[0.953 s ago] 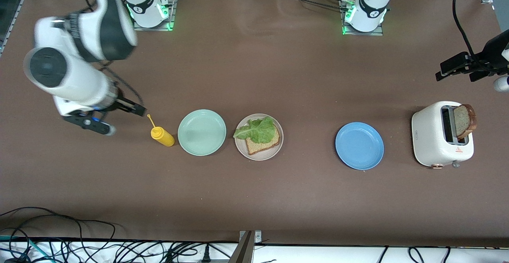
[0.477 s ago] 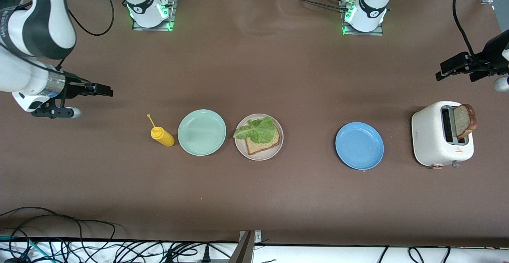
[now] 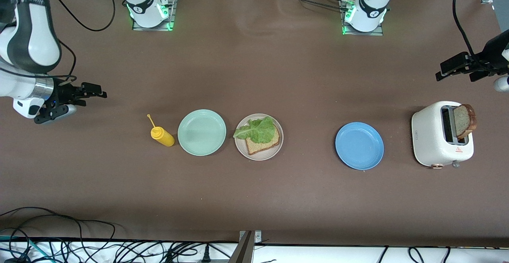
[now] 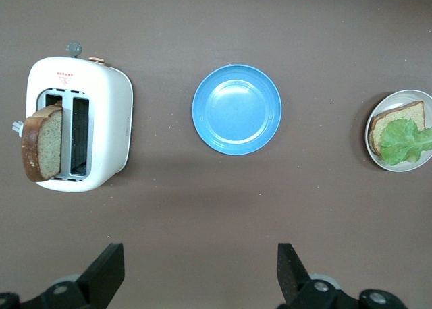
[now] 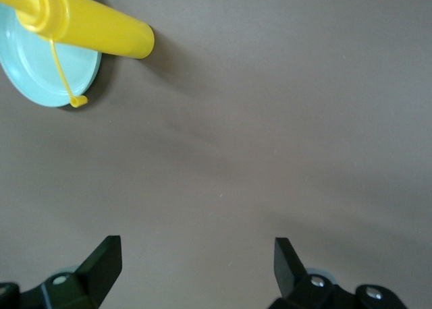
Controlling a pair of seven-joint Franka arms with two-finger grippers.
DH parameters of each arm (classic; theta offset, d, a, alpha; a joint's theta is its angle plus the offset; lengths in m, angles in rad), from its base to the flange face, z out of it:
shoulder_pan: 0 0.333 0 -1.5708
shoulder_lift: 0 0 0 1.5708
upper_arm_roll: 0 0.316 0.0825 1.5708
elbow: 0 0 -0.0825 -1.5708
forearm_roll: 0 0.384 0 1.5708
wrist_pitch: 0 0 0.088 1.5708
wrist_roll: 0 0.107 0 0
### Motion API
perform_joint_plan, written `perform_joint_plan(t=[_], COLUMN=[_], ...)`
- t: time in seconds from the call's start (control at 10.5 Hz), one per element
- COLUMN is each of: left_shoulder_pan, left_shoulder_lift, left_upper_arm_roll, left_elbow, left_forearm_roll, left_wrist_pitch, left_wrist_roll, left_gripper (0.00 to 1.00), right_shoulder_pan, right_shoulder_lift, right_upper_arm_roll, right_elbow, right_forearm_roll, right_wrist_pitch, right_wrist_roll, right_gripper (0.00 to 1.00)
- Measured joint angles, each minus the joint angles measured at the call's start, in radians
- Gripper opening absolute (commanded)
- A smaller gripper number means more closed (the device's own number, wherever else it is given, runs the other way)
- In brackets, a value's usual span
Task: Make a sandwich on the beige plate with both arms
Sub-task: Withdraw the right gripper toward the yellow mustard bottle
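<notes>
Brown matte tabletop (image 3: 254, 76) fills the front view, with two white robot arm bases at its top edge and a tangle of black cables along the bottom edge.

Near the middle of the table sits the beige plate (image 3: 241, 149), round, pale and shallow-rimmed. On it lies one square slice of toast (image 3: 262, 144), speckled brown wholegrain with a darker crust. A ruffled green lettuce leaf (image 3: 257, 130) rests on top of the slice, covering the part farther from the front camera and hanging slightly past the plate's rim toward the right arm's end. No second slice covers the lettuce.

The second toast slice (image 3: 464, 120), the same brown with a dark crust, stands upright and tilted in a slot of the white toaster (image 3: 429, 136) at the left arm's end of the table. A blue plate (image 3: 359, 146), holding nothing, lies between the toaster and the beige plate.

Just beside the beige plate, toward the right arm's end, is a mint-green plate (image 3: 201, 132), and beside that a yellow squeeze bottle (image 3: 162, 135) with its cap tether dangling.

The right gripper (image 3: 93, 92) hovers over bare table at the right arm's end, well apart from the bottle, fingers spread and holding nothing. The left gripper (image 3: 451, 67) hangs over bare table at the left arm's end, near the toaster, fingers (image 4: 291, 267) also spread wide and holding nothing.
</notes>
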Motion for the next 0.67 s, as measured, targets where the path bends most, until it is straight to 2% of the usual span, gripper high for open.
perform_joint_plan(t=[0.19, 0.38, 0.67], left_shoulder_pan=[0.000, 0.000, 0.000], left_shoulder_lift=[0.000, 0.000, 0.000], left_upper_arm_roll=[0.000, 0.000, -0.003], left_elbow=[0.000, 0.001, 0.002], left_forearm_roll=[0.000, 0.000, 0.000], left_wrist_pitch=[0.000, 0.000, 0.000], left_wrist_roll=[0.000, 0.001, 0.013], left_gripper=[1.00, 1.00, 1.00], right_shoulder_pan=[-0.033, -0.035, -0.042], right_shoulder_lift=[0.082, 0.140, 0.231], right_upper_arm_roll=[0.000, 0.004, 0.005], right_elbow=[-0.002, -0.002, -0.001], right_forearm_roll=[0.142, 0.262, 0.520], right_wrist_pitch=[0.061, 0.092, 0.125], right_wrist_roll=[-0.290, -0.486, -0.837], right_gripper=[1.00, 1.00, 1.00])
